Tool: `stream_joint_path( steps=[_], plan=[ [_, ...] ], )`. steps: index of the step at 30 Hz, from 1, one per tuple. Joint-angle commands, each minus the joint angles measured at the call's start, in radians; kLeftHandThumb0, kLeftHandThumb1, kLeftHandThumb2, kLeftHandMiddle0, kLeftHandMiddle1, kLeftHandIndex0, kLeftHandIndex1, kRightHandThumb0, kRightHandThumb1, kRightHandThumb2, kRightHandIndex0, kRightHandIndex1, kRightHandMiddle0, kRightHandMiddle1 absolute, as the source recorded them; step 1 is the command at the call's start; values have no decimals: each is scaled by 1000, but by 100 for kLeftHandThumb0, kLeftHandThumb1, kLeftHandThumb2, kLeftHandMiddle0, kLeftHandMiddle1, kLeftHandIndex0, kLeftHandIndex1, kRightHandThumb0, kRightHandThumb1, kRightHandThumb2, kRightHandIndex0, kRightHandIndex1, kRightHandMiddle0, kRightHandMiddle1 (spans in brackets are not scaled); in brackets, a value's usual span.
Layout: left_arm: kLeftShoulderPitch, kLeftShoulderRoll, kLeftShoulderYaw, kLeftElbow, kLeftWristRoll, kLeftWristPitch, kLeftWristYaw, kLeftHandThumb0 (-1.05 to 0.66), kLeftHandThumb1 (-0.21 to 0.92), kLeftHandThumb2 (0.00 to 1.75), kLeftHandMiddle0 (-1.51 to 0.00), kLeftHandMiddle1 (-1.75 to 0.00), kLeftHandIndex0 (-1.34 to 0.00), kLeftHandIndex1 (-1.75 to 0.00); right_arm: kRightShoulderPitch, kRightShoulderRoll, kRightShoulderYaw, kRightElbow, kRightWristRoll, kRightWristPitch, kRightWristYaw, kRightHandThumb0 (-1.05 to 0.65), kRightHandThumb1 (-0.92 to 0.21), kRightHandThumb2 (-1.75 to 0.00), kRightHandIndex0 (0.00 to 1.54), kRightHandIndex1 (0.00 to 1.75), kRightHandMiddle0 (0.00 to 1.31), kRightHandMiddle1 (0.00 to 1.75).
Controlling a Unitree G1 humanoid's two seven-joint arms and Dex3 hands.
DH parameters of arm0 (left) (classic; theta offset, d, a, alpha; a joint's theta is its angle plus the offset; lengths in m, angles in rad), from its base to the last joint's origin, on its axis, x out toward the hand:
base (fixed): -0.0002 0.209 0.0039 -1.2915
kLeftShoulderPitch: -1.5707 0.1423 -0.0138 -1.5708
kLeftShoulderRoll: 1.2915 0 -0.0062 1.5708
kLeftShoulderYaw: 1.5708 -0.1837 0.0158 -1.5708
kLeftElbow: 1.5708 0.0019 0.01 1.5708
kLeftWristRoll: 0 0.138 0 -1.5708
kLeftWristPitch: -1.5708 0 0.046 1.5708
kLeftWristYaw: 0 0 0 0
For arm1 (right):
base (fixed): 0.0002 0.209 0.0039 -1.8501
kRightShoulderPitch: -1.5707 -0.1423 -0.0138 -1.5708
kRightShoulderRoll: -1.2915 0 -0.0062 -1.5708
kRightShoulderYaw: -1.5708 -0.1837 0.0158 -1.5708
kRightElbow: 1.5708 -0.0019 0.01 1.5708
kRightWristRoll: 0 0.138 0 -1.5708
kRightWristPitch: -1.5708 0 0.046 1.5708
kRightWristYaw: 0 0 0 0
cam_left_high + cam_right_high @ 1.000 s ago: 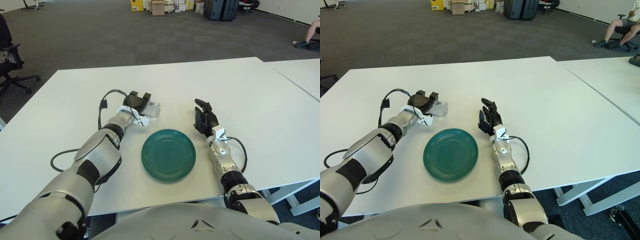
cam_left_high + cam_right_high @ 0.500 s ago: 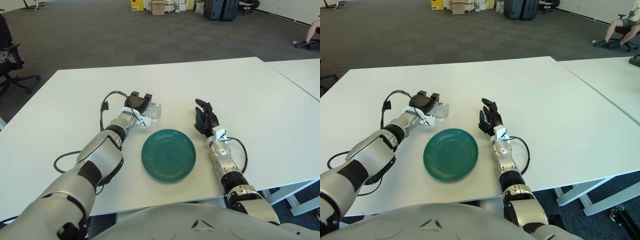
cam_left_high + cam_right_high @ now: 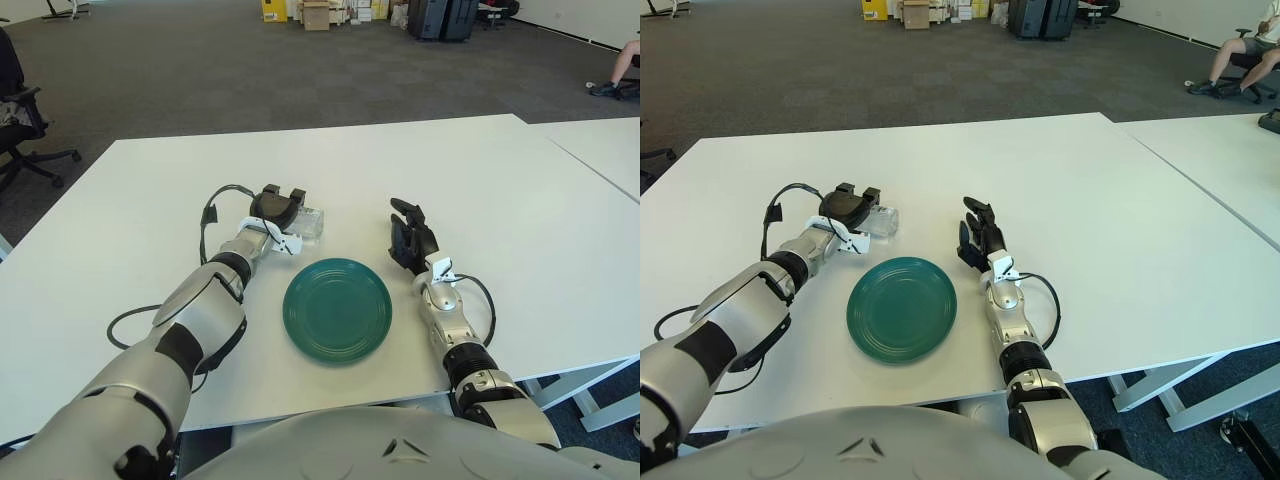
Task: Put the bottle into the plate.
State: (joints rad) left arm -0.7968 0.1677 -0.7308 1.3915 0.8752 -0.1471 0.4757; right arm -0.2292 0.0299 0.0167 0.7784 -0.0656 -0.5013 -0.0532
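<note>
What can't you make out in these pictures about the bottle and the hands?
- Bottle: both views, mostly covered by the left hand; no cap or label shows.
- Left hand's grip: whether its fingers close on the bottle is unclear.
- Right hand, right of the plate: whether it touches the table is unclear.

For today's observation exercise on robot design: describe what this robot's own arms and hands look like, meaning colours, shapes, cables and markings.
Both arms have rounded silver-grey shells with black bands at the joints. The left hand and right hand are black, each with chunky fingers, joined to white wrist pieces. A black cable loops from each wrist, and another trails beside the left forearm. No lettering or markings can be made out.
</note>
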Motion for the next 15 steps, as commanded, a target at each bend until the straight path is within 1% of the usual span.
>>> stream_joint_path(
  steps=[1,15],
  plan=[
    [16,18,-1,9,7,-8,-17,0,17,149,-72,-172,-49,-175,32,-17,-9,45,0,28,3,-70,-92,-81,28,1,0,66],
    [0,43,46,5,-23,-24,8,0,17,149,-73,-171,-49,-175,25,-11,-9,49,2,36,5,-69,-92,-81,27,0,0,64]
  ],
)
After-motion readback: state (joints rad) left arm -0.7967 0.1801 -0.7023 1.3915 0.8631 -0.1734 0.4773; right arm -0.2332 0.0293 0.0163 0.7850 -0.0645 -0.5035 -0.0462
